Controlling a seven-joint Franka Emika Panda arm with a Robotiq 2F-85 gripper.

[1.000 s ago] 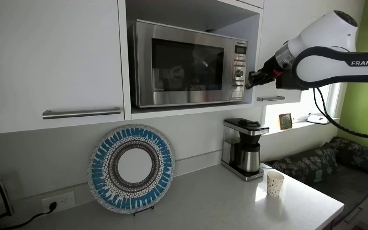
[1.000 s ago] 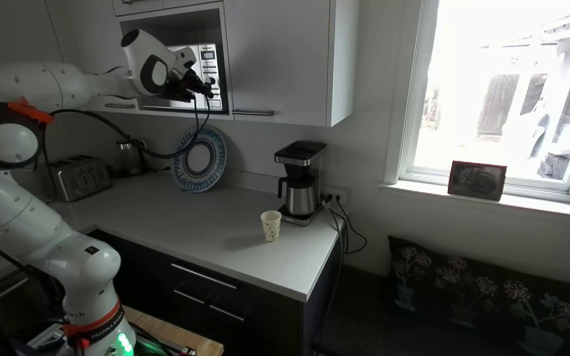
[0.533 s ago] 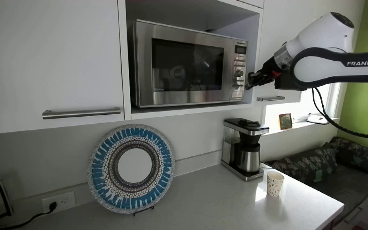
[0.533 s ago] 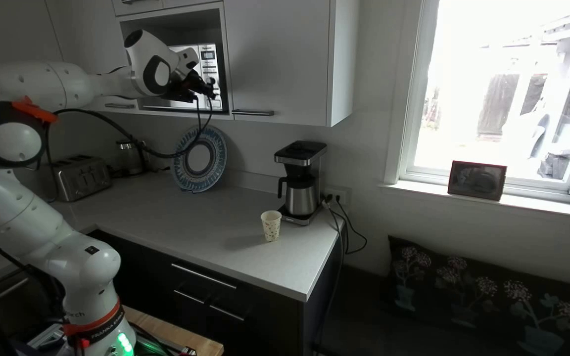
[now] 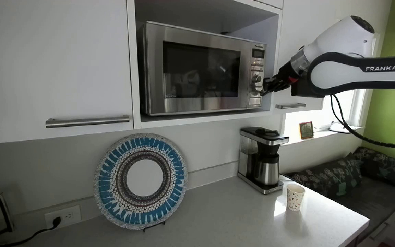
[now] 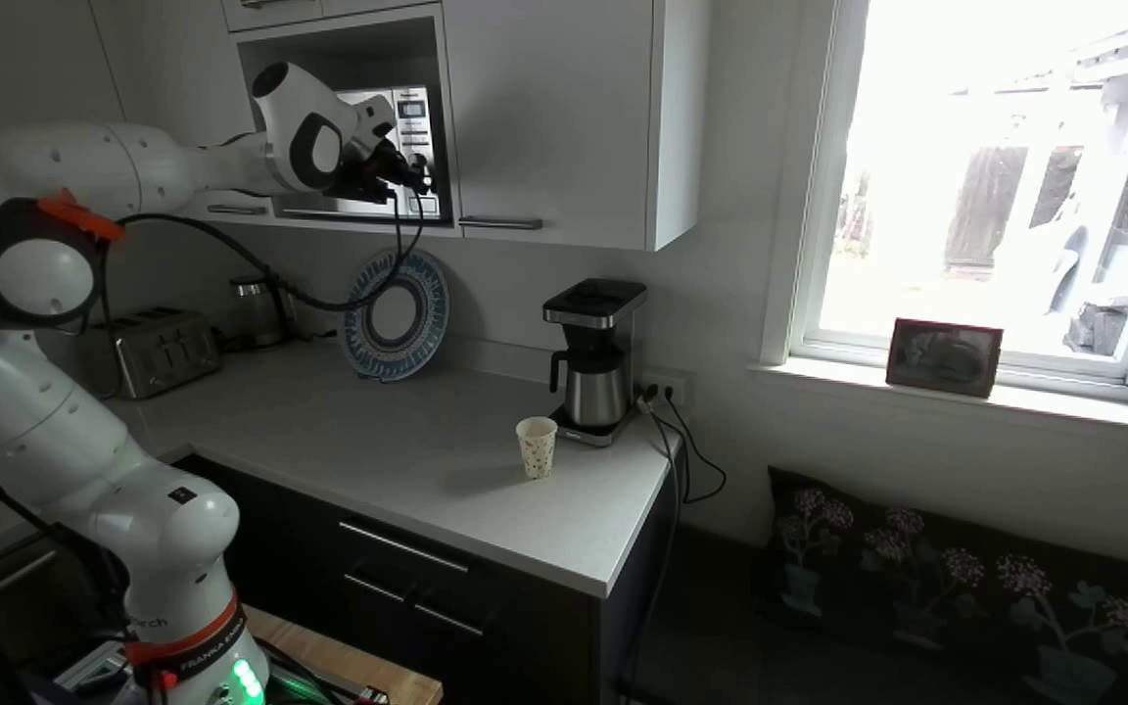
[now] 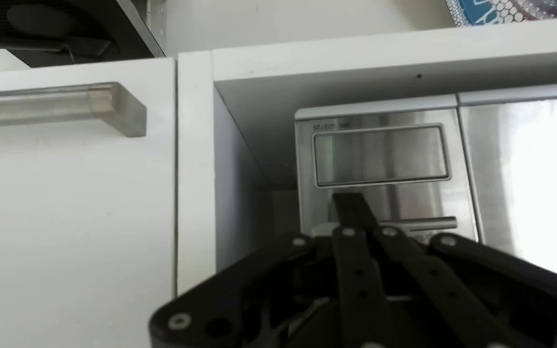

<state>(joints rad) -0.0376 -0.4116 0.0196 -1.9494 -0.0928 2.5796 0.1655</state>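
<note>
- Reaching in from the right edge of an exterior view with a white arm [image 5: 338, 73], and with jaws pressed together.
- Pointing them at the control panel [image 5: 256, 72] of a steel microwave [image 5: 201, 70], seated in a white niche [image 5: 201, 15] at the upper middle of that frame.
- Overlapping the panel near the middle of the wrist view, just below a rectangular button [image 7: 381, 155]; cannot tell whether touching.
- Lower in that exterior frame, can make out on the grey surface [image 5: 218, 219] a round patterned plate [image 5: 145, 177] left of centre, then a coffee maker [image 5: 267, 151] and an upright paper cup [image 5: 295, 197] towards the right.
</note>
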